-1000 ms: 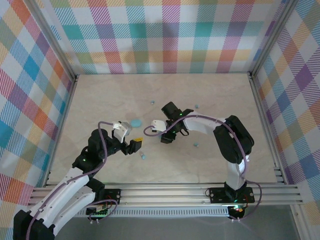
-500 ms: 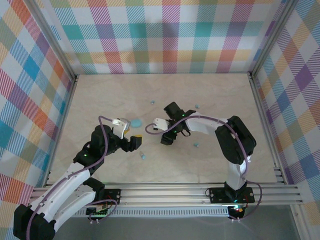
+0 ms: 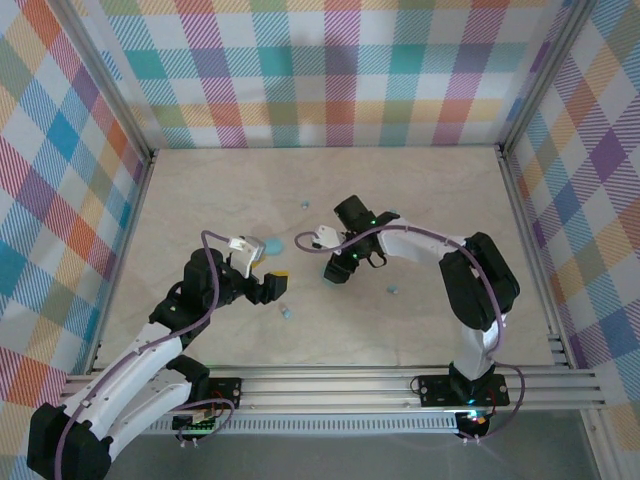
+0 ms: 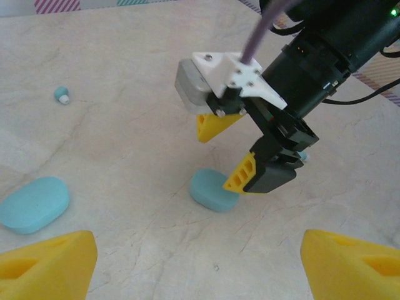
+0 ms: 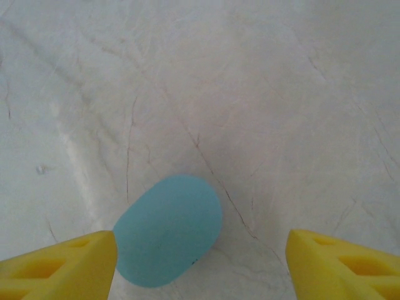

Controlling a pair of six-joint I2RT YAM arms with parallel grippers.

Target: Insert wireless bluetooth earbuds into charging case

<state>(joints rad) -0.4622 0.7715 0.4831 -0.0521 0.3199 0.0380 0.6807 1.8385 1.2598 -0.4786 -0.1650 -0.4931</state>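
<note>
Right gripper (image 5: 200,275) hangs low over the counter (image 5: 262,94), jaws wide. A blue case (image 5: 169,230) lies flat between them, just beside one finger, not gripped. Left gripper (image 4: 200,269) stands wide too, empty, facing that case. A second case (image 4: 34,204) lies off to its left. Four earbuds (image 3: 394,291) lie loose on the counter, scattered around both arms.

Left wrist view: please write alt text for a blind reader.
The right gripper, jaws open, hangs over a blue oval case on a pale table. A second blue case lies at the left, a tiny earbud farther back. The left gripper's yellow fingertips frame the bottom corners.
</note>
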